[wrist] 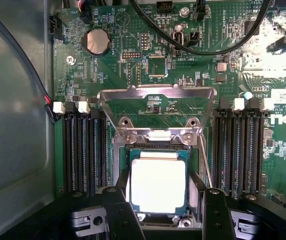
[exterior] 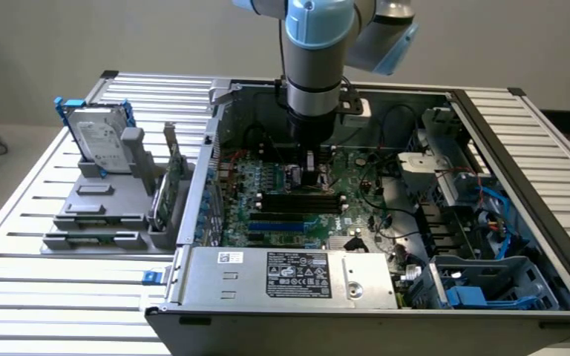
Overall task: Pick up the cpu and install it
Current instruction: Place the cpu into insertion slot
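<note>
The cpu, a small square chip with a pale silvery top, lies level in the motherboard socket. The socket's metal load plate is swung up and open just beyond it. My gripper straddles the cpu, and its dark fingers press against the chip's two opposite sides. In the exterior view the arm reaches straight down into the open computer case, with the gripper low over the green motherboard.
Black memory slots flank the socket on both sides. Black cables loop over the board beyond it. A silver hard drive in a blue frame stands on a grey fixture at the exterior view's left. The power supply fills the case's front left.
</note>
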